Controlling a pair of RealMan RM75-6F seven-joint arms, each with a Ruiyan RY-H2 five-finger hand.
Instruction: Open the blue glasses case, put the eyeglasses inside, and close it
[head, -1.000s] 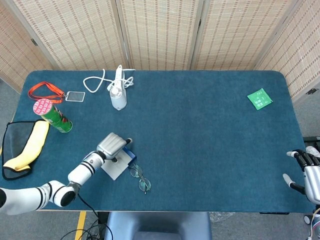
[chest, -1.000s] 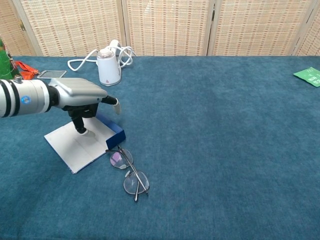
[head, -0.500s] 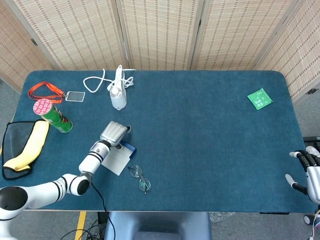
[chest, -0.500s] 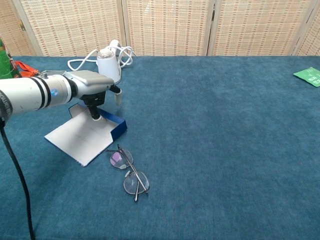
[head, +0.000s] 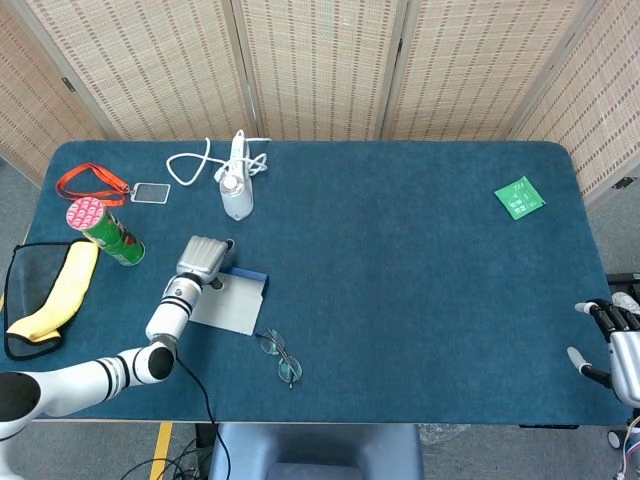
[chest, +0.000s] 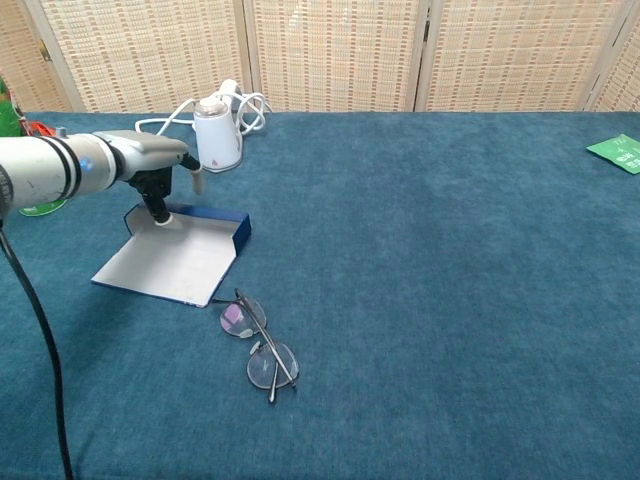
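Note:
The blue glasses case lies open on the blue cloth, showing its grey inside and a low blue rim along its far side. My left hand hovers over its far left corner. The thumb presses down inside the case by the rim, while the fingers hang free to the right. The eyeglasses lie folded flat on the cloth just in front of the case's right corner, touching nothing. Only the head view shows my right hand, which hangs off the table's right edge with fingers apart and nothing in it.
A white device with a coiled cable stands behind the case. At far left are a green can with a pink lid, an orange lanyard and a yellow and black pouch. A green packet lies at back right.
My left hand has moved left and away from the eyeglasses, dragging and turning the open case with it. The eyeglasses stayed put. The right hand has barely moved.

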